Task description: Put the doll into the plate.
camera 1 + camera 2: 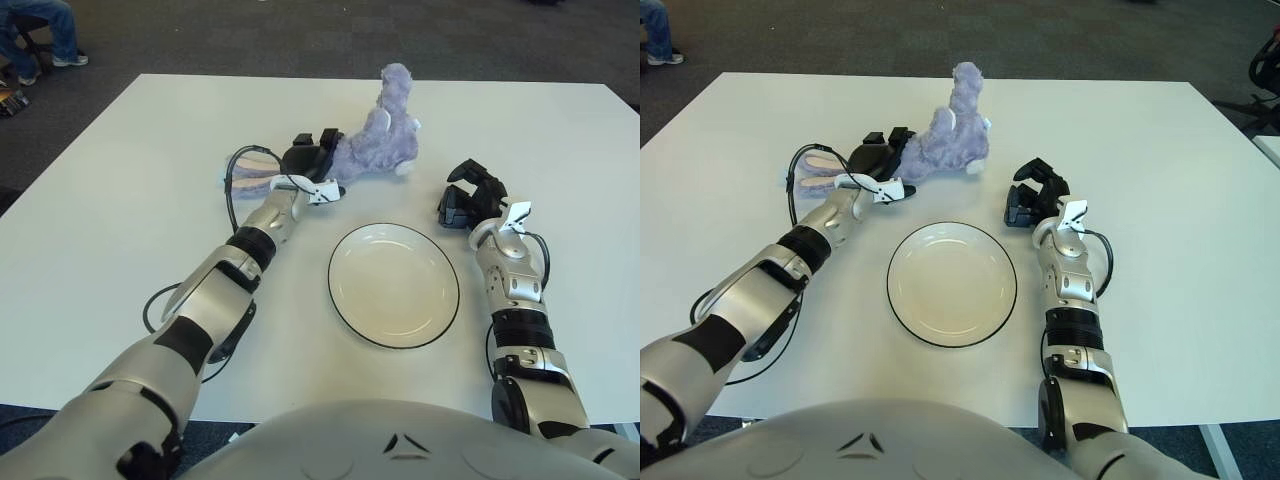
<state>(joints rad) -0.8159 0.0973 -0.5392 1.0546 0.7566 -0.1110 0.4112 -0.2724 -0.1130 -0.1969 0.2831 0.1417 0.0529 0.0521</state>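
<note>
A purple plush doll [383, 137] lies at the back middle of the white table [120, 200], its pink striped ears [252, 165] stretched to the left and its legs sticking up. My left hand [311, 156] is closing on the doll at its head end, just right of the ears. In front of the doll sits an empty white plate [394, 288] with a dark rim. My right hand [468, 196] shows to the right of the plate's far edge, fingers curled, holding nothing.
The table's far edge [370, 78] runs just behind the doll, with dark carpet beyond it. A seated person's legs [40, 30] show at the top left. A black cable [232, 190] loops beside my left wrist.
</note>
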